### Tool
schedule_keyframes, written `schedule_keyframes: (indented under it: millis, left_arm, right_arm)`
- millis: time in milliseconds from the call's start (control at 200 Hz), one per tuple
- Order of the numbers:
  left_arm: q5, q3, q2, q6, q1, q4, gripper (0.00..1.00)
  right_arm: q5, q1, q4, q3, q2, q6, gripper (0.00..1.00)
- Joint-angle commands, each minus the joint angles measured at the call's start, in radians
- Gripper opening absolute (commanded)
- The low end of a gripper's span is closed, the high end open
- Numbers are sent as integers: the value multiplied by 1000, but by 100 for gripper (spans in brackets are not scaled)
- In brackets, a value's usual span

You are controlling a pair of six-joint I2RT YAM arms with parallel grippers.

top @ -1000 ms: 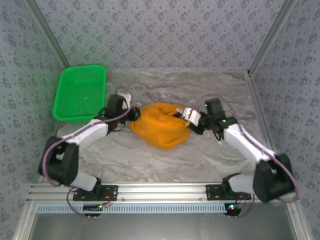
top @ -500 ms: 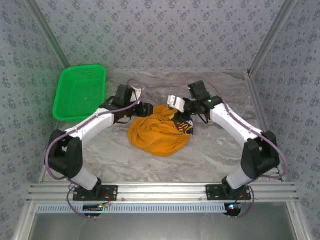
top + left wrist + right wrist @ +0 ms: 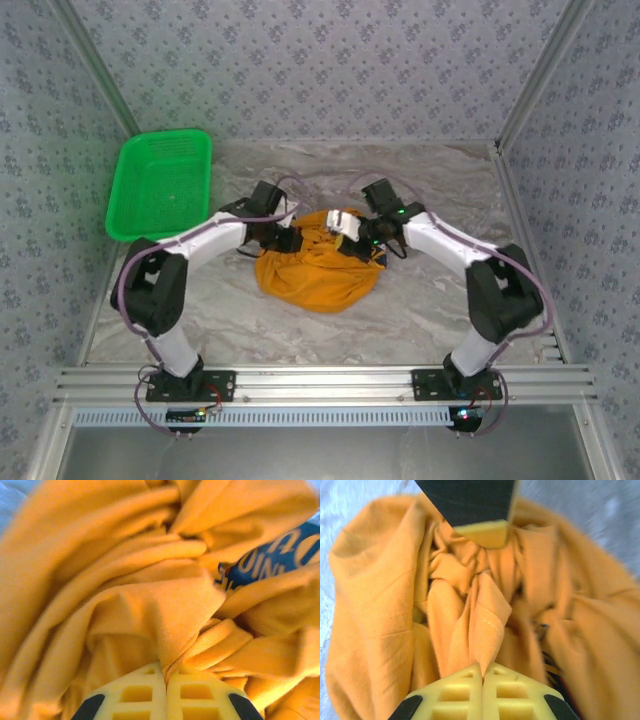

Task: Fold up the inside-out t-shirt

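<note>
The inside-out t-shirt (image 3: 318, 268) lies bunched in an orange-yellow heap at the table's middle. My left gripper (image 3: 292, 238) and my right gripper (image 3: 350, 237) are at its far edge near the middle, close together. In the left wrist view the left gripper (image 3: 166, 672) is shut, pinching a fold of the t-shirt (image 3: 150, 610), with the dark blue print (image 3: 270, 560) at upper right. In the right wrist view the right gripper (image 3: 482, 671) is shut on a pointed fold of the t-shirt (image 3: 480, 615); the left gripper (image 3: 482, 530) pokes in at the top.
A green mesh basket (image 3: 160, 185) stands at the back left of the marble table (image 3: 420, 310). Patterned walls enclose the back and both sides. A metal rail (image 3: 320, 382) with the arm bases runs along the near edge.
Both arms swung inward until the grippers nearly meet over the shirt's far edge. Both jaws opened, then shut on folds of cloth. The dark print that showed half a second ago is mostly covered.
</note>
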Motion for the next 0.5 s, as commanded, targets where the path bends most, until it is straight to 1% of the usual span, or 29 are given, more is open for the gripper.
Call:
schedule_keyframes:
  millis: [0,75,145,200,280,290,310,335,360,405,430,450,495]
  left_arm:
    - [116,72,-170,-18,82,24,0]
    - [156,54,-253,-70,117,99,0]
    - [153,-9,-302,-122,134,167,0]
    - [138,-86,-314,-158,136,217,0]
    - [101,-227,-290,-213,136,292,0]
    - [102,-245,-284,-219,136,300,0]
    - [111,-277,-269,-227,136,325,0]
    - [125,-311,-251,-238,135,343,6]
    - [135,-332,-232,-246,136,347,14]
    - [164,-350,-215,-245,129,341,31]
    - [178,-356,-213,-235,122,332,38]
    - [182,-354,-216,-225,115,320,41]
    - [190,-345,-237,-194,98,294,43]
  right_arm:
    - [-120,-87,23,12,-180,21,0]
    - [-116,-151,-18,11,-252,36,0]
    - [-99,-192,-102,-3,-290,12,0]
    - [-49,-197,-172,-33,-301,-33,1]
    - [49,-175,-246,-111,-291,-70,7]
    - [60,-170,-249,-122,-287,-72,9]
    - [77,-159,-255,-142,-280,-74,18]
    - [78,-145,-269,-162,-272,-86,27]
    - [56,-134,-289,-172,-264,-109,31]
    - [21,-116,-304,-172,-259,-137,34]
    - [9,-104,-295,-165,-261,-135,35]
    - [-2,-96,-288,-156,-264,-134,36]
    - [-21,-82,-265,-134,-274,-139,36]
